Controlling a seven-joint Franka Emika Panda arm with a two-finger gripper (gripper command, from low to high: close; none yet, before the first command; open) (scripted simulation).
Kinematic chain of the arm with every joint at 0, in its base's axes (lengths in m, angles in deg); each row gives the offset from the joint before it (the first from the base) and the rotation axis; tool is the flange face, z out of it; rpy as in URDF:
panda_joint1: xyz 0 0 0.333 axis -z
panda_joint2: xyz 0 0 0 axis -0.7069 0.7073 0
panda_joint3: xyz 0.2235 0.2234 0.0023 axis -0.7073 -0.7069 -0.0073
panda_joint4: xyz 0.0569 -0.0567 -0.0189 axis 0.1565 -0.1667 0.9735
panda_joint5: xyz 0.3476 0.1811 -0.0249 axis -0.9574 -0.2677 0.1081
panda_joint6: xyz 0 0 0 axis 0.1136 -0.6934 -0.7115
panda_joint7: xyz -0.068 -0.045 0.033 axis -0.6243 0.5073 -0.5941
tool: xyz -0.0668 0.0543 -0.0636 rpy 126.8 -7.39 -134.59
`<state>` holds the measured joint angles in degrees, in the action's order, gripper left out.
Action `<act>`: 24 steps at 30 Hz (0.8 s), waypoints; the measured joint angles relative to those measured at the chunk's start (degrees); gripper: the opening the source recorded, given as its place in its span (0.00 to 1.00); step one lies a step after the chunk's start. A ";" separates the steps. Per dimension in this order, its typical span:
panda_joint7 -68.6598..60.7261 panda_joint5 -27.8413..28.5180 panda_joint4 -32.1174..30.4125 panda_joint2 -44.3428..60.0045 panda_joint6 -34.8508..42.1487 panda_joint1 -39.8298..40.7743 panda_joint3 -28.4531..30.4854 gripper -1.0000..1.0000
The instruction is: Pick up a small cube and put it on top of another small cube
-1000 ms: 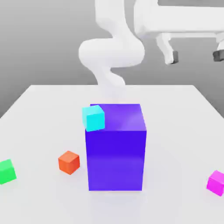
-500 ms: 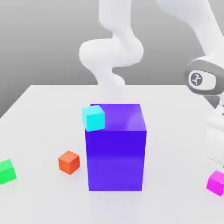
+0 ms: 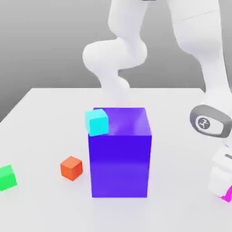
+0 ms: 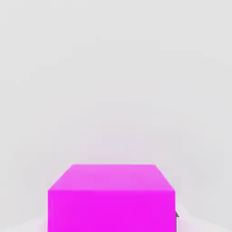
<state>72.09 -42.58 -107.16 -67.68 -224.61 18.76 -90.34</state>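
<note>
White table (image 3: pixel 45 113): small cube (image 4: pixel 111 197) (mostly hidden) under gripper (image 3: pixel 223 190).

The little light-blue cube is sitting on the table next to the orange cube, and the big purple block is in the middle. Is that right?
Not quite. The light-blue cube is not down on the table beside the orange cube. In the exterior view it sits up at a top corner of the big purple block. The orange cube rests alone on the table. The purple block is in the middle, as you said.
</note>
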 joint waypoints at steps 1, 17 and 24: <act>-0.92 -1.24 -0.46 -2.00 1.48 0.55 -0.79 0.00; 2.04 -12.21 -4.60 -11.08 5.82 24.99 19.61 0.00; 4.70 -15.84 -6.81 -14.35 6.93 35.98 30.81 0.00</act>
<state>76.79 -58.42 -113.97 -82.03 -217.67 54.74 -59.53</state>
